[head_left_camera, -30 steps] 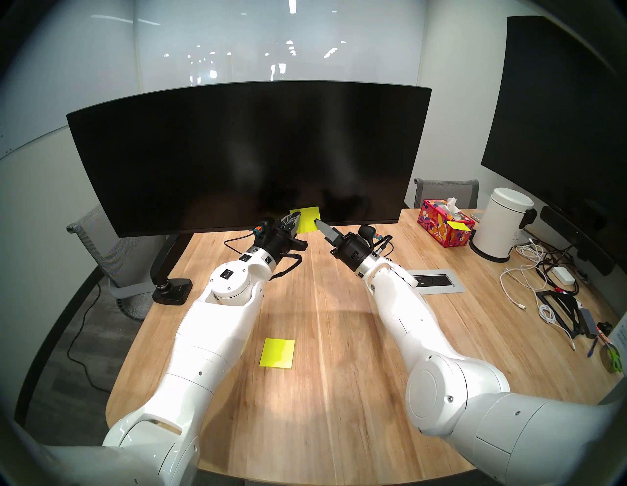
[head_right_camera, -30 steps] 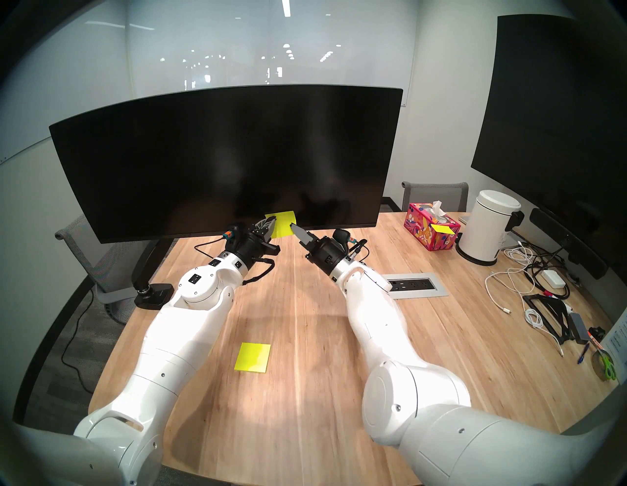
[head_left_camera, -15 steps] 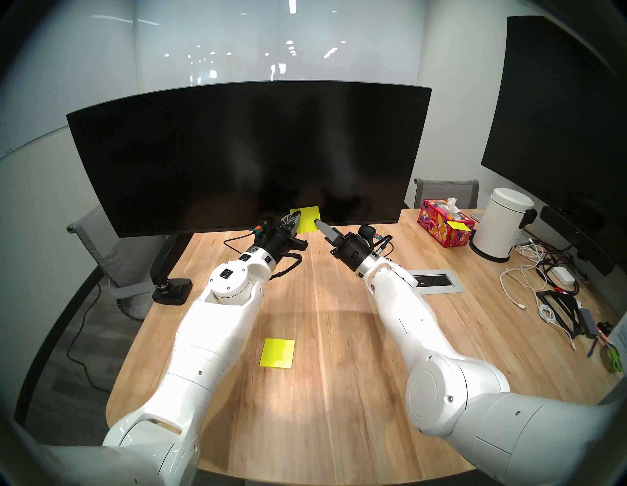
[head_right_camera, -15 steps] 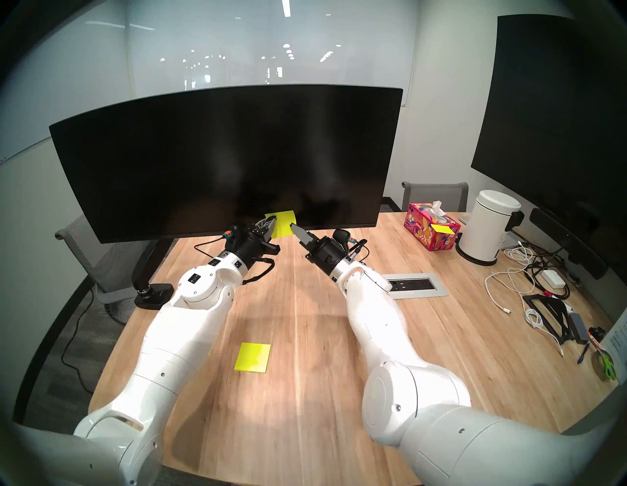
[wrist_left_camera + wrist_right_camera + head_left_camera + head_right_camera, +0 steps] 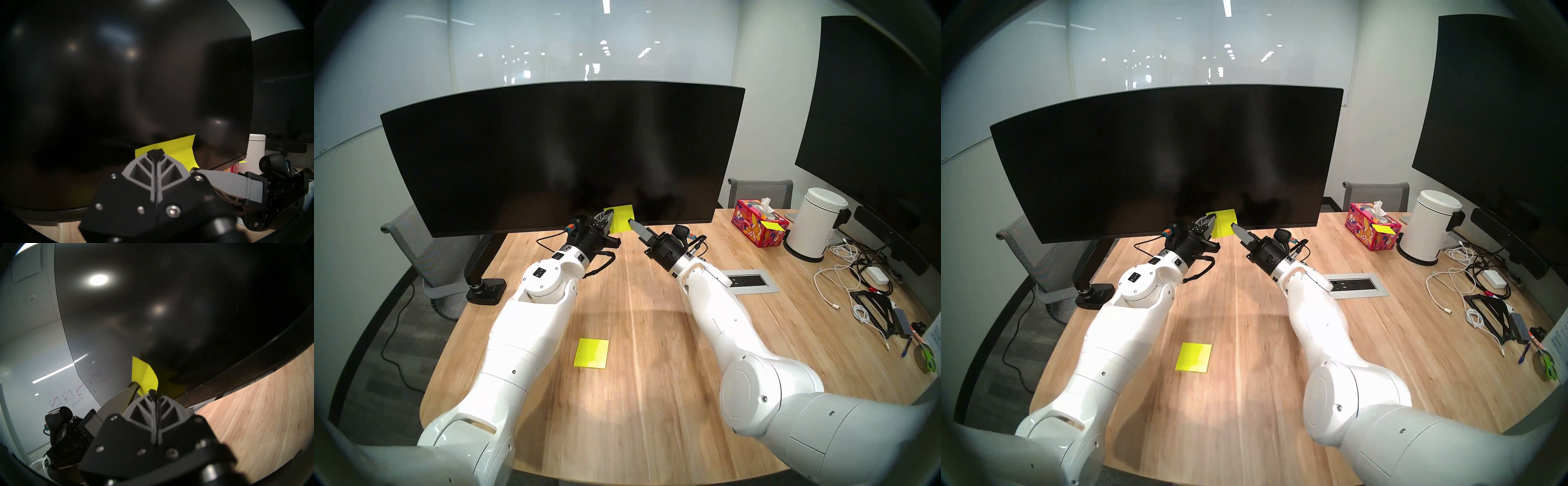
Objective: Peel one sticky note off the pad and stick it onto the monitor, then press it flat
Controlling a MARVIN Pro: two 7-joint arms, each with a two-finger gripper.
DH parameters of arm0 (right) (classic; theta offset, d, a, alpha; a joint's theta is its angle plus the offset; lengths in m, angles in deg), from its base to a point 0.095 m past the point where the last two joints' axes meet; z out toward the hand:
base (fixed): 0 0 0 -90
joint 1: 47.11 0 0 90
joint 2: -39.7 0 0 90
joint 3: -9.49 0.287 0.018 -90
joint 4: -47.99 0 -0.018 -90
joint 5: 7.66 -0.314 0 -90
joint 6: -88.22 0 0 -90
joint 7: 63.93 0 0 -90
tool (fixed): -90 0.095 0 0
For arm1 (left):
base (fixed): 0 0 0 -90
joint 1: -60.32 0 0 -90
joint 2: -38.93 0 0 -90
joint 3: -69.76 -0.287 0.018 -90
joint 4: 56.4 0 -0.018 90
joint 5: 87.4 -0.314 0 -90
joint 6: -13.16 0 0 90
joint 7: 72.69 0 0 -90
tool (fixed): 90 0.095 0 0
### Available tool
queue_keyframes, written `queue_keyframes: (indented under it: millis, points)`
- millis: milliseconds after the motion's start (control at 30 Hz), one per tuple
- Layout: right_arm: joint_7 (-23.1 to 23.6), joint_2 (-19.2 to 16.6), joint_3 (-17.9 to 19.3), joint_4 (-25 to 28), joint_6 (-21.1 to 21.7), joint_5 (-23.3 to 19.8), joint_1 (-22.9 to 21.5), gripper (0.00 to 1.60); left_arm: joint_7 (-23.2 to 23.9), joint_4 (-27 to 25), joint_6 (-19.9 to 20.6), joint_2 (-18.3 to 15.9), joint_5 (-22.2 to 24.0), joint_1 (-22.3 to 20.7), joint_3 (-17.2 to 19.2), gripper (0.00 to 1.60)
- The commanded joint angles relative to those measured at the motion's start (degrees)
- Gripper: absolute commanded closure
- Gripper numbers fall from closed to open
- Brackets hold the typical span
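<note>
The wooden desk [image 5: 653,390] is carrying the pad [image 5: 591,353] near its front edge, while the sticky note [image 5: 622,217] is clinging to the monitor [image 5: 551,152] at its lower rim — its bottom curling free. The left end effector [image 5: 611,214] and the right end effector [image 5: 631,222] are both clenched, flanking the note — contact unclear.

Bright, even overhead light in both head views, and ceiling lamps mirrored as white specks in the glass wall [image 5: 551,51] behind. Soft arm shadows pool on the wooden surface [image 5: 636,424], with a pale hot spot near its front. Fisheye bending curves every edge and a dark rim closes the corners. Both wrist views are dim: the monitor [image 5: 119,76] fills them, black, with hazy lamp glare, sharpest in the right wrist view. Close-up black housings there are blurred.
</note>
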Motion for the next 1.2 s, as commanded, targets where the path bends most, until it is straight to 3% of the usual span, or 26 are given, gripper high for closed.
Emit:
queue_keyframes:
  millis: [0,533,1167]
  points:
    - [0.1,0.2,0.0,1.0,0.1,-0.2,-1.1,1.60,-0.2,-1.6,-0.4,0.5,0.4,-1.9,0.5,1.60]
    - [0.1,0.2,0.0,1.0,0.1,-0.2,-1.0,1.60,0.0,-3.2,0.2,0.3,1.2,-1.4,0.7,1.60]
    - [0.1,0.2,0.0,1.2,0.1,-0.2,-1.0,1.60,0.8,-9.5,7.5,-0.6,2.6,3.1,1.6,1.60]
